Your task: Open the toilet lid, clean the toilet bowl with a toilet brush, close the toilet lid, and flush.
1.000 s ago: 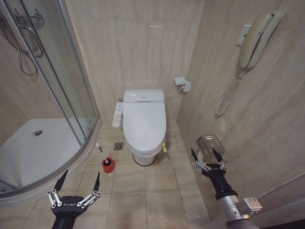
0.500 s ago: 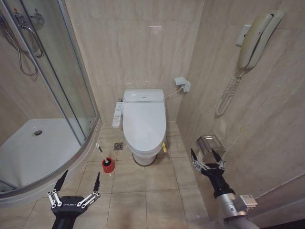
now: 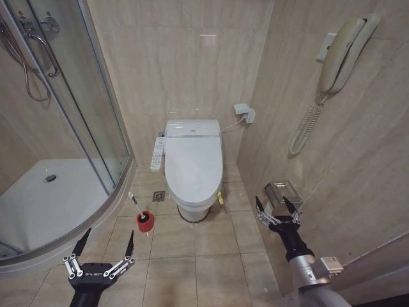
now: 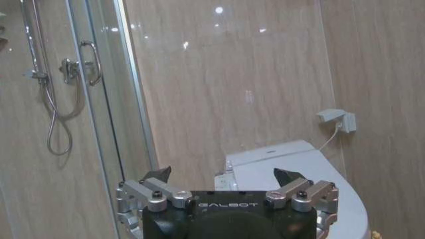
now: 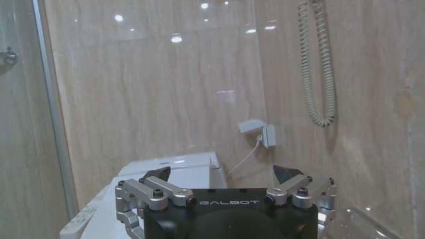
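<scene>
Left tool [image 3: 105, 246] — "GALBOT" lettering

A tiled bathroom: a toilet bowl [image 3: 193, 167], a glass shower enclosure [image 3: 70, 115] and a wall phone [image 3: 345, 51].

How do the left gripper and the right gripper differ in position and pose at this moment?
The left gripper sits higher, near the curved shower tray edge, in front of the small red brush cup; the right gripper is lower and further forward, beside the clear wall holder. The left gripper's fingers spread wider in the head view than the right gripper's. Both are open and empty, facing the closed glossy white toilet lid.
</scene>
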Motion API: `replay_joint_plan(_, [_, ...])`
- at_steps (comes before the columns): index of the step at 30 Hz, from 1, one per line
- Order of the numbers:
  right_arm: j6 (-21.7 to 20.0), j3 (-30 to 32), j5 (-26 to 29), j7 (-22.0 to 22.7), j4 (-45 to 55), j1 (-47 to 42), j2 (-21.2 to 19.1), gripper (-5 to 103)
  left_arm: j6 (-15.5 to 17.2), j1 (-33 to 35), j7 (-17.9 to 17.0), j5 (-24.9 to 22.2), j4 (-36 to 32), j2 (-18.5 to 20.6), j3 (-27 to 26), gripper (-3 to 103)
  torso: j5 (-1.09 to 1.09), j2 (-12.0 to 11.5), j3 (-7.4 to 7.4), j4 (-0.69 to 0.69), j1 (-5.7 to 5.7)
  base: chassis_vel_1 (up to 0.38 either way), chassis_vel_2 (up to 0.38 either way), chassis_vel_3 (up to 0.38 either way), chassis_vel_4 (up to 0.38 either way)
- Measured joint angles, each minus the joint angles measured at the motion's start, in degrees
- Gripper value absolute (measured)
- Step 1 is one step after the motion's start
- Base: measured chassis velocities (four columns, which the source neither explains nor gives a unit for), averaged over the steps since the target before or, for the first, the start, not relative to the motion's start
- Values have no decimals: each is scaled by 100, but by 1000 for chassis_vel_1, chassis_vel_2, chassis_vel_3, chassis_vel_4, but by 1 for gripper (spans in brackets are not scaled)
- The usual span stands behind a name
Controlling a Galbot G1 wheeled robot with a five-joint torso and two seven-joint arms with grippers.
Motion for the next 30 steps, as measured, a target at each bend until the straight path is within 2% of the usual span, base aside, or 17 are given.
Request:
replay_joint_plan(15, [46,-87,13,1,-119,170,65,100,0,0,0,0,0,0,0,100,0,1,-1,0,-1,-6,5,8,-6])
replay_joint_plan(30, [109,-141,-9,-8,-272,248,132,100,0,0,0,0,0,0,0,100,-1,0,0,0,1,-114,121,124,-119])
